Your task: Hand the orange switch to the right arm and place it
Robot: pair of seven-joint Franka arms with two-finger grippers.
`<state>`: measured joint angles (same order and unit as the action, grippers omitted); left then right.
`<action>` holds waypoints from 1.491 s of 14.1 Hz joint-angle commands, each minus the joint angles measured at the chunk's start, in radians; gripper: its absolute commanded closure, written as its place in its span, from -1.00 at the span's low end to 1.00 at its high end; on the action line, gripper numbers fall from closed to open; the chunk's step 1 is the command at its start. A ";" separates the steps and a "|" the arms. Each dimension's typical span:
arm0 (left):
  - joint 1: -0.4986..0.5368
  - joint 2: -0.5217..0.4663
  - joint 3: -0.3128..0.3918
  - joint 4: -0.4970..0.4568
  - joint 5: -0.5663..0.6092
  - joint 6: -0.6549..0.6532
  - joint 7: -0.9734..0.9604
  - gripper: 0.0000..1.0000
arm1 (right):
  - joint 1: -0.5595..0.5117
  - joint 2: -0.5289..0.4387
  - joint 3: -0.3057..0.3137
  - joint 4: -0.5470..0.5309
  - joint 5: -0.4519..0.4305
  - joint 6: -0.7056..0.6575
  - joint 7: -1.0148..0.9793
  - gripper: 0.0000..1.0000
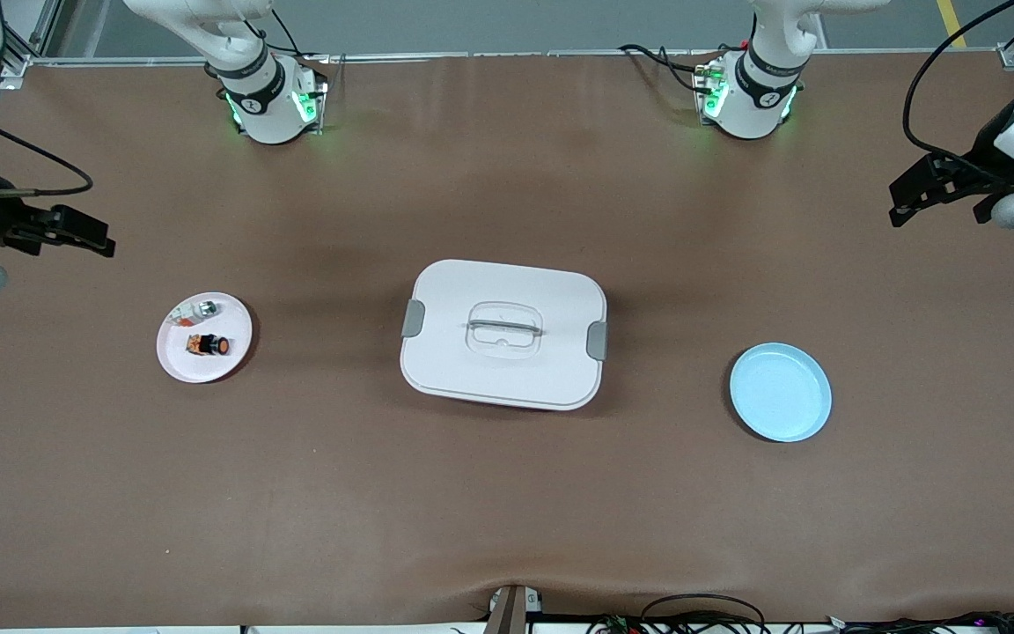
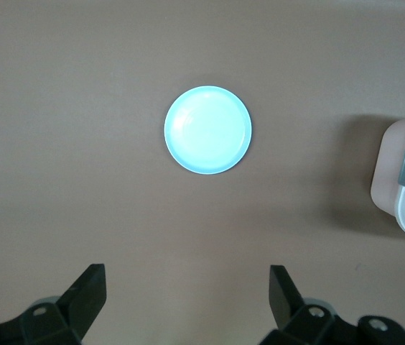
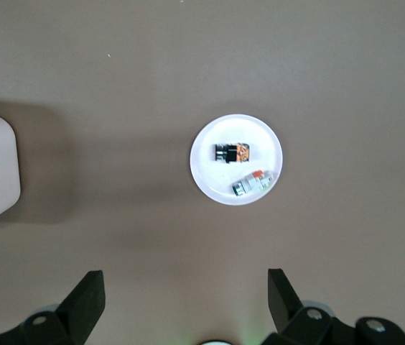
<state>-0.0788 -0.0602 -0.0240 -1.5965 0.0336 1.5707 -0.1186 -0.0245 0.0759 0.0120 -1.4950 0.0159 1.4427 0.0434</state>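
1. The bench (image 1: 507, 493) is covered in a brown mat and carries everything else; both arm bases stand along its edge farthest from the front camera.
2. The right arm (image 1: 243, 62) is still moving, raised, with its wrist out over its own end of the bench.
3. The left arm (image 1: 767, 70) waits, raised, over its own end of the bench.
4. A white box (image 1: 503, 333) with a closed lid, a grey latch at each short end and a clear handle on top, sits in the middle of the bench, between the two plates and well apart from each.
5. A light blue plate (image 1: 780, 392) lies toward the left arm's end of the bench, a little nearer to the front camera than the box. The left wrist view shows it bare inside (image 2: 208, 129).
6. A white plate (image 1: 205, 337) lies toward the right arm's end of the bench.
7. The right gripper (image 3: 186, 298) hangs in the air over the bare mat near the white plate, its jaws spread wide with nothing between them.
8. The left gripper (image 2: 188, 296) hangs over the bare mat near the blue plate, its jaws likewise wide apart and holding nothing.
9. The orange switch (image 1: 209, 344) lies on its side in the white plate, its round orange end turned toward the box; neither gripper touches it.
10. A small silvery-clear part (image 1: 194, 310) with an orange-red speck lies in the same plate, just beside the switch and farther from the front camera.
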 commanded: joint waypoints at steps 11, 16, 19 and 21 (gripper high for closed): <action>0.004 -0.013 -0.007 -0.008 -0.014 0.006 0.027 -1.00 | -0.017 -0.027 0.005 0.035 0.016 -0.025 0.021 -1.00; 0.004 -0.010 -0.007 -0.008 -0.014 0.011 0.027 -1.00 | -0.034 -0.059 0.005 0.009 0.015 -0.025 0.019 -1.00; 0.004 -0.006 -0.005 -0.006 -0.014 0.014 0.027 -1.00 | -0.034 -0.067 0.006 -0.001 0.016 -0.033 0.021 -1.00; 0.002 -0.006 -0.007 -0.008 -0.014 0.014 0.027 -1.00 | -0.034 -0.094 0.006 -0.039 0.016 -0.025 0.019 -1.00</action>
<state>-0.0791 -0.0601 -0.0275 -1.5977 0.0336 1.5729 -0.1169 -0.0461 0.0341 0.0106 -1.4715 0.0175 1.4109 0.0505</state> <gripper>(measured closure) 0.000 0.000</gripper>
